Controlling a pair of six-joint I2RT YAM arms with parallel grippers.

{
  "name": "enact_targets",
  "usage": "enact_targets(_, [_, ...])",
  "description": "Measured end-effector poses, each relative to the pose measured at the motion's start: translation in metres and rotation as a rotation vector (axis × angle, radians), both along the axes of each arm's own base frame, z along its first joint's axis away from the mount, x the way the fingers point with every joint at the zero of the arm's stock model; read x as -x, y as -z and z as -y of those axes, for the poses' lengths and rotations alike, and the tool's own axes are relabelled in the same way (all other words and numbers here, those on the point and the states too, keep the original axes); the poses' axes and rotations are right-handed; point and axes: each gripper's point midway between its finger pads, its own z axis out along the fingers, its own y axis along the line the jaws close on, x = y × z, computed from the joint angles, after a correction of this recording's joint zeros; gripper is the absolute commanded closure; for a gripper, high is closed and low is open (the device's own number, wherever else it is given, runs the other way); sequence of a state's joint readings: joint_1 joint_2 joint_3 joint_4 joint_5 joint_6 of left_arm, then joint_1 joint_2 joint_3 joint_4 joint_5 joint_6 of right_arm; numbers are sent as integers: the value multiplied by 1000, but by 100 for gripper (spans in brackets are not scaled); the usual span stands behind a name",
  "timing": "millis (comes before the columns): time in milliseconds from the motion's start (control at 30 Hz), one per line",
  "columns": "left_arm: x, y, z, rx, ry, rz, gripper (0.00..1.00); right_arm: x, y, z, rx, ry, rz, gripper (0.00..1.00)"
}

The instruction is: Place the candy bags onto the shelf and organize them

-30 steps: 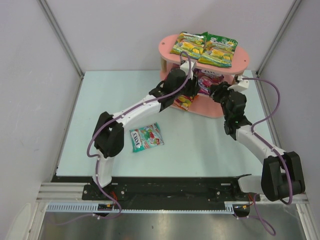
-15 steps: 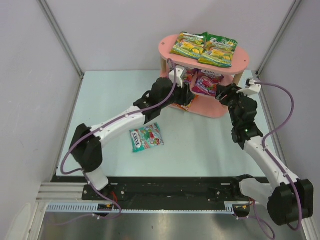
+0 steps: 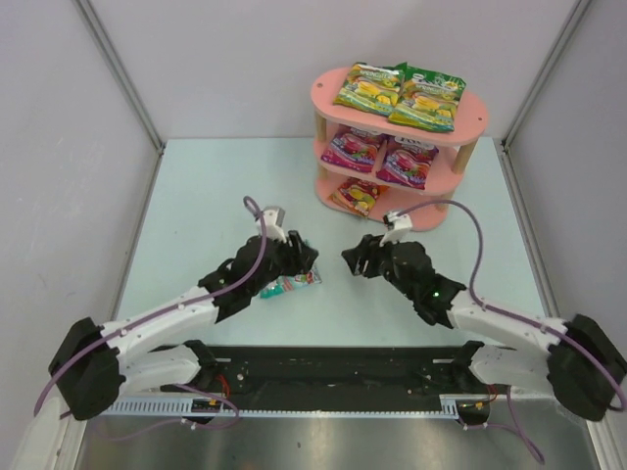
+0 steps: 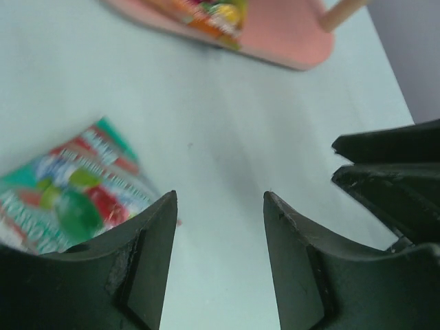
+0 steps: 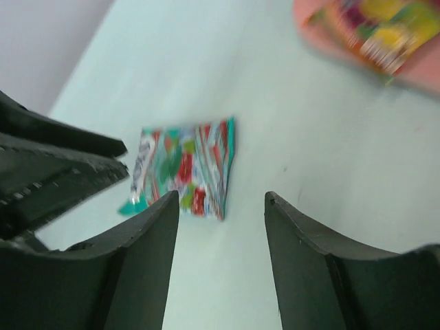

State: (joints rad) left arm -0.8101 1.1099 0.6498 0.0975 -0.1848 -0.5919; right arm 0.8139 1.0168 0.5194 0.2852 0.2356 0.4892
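The pink shelf [image 3: 470, 117] stands at the back right. Two green-yellow candy bags [image 3: 367, 88] [image 3: 428, 98] lie on its top board, two purple ones [image 3: 353, 149] [image 3: 409, 162] on the middle board and an orange one [image 3: 358, 195] on the bottom board. A teal bag [image 3: 296, 284] lies flat on the table, partly under my left gripper [image 3: 300, 258]. In the left wrist view the teal bag [image 4: 69, 199] sits left of my open left gripper [image 4: 220, 199]. My right gripper [image 5: 221, 199] is open and empty, with the teal bag [image 5: 182, 165] just ahead of it.
Grey walls close in the pale table on the left, back and right. The two grippers face each other closely: the right one [image 4: 392, 185] shows in the left wrist view, the left one [image 5: 55, 172] in the right wrist view. The arm bases and a black rail [image 3: 333, 367] line the near edge.
Both arms have pulled back from the shelf and dropped low over the near table, the left gripper partly over the teal bag and the right one to the right of it. The bags on the middle and bottom boards now show fully.
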Motion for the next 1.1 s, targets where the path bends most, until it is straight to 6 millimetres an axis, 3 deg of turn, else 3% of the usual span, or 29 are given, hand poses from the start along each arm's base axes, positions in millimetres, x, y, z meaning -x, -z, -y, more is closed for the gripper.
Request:
enact_targets(133, [20, 35, -36, 33, -114, -82, 44, -1, 60, -32, 92, -139, -148, 44])
enact_targets(200, [31, 48, -50, 59, -155, -110, 44, -10, 79, -49, 137, -204, -213, 44])
enact_targets(267, [39, 57, -61, 81, -187, -132, 45, -23, 85, -66, 163, -252, -235, 45])
enact_targets(400, [50, 67, -77, 109, -237, -157, 49, -51, 73, -106, 176, -331, -201, 48])
enact_targets(500, [54, 68, -86, 131, -265, -159, 53, -68, 68, -127, 175, -360, -174, 56])
enact_targets(667, [58, 80, -92, 118, -289, -190, 56, -94, 84, -159, 207, -398, -193, 68])
enact_targets(900, [63, 107, -95, 55, -305, -255, 56, -113, 131, -179, 292, -421, -290, 89])
enact_targets(1033, [64, 114, -96, 41, -308, -270, 43, -120, 149, -183, 350, -422, -341, 92])
enact_targets(1100, [66, 119, -97, 36, -315, -282, 38, -113, 159, -175, 395, -423, -379, 92])
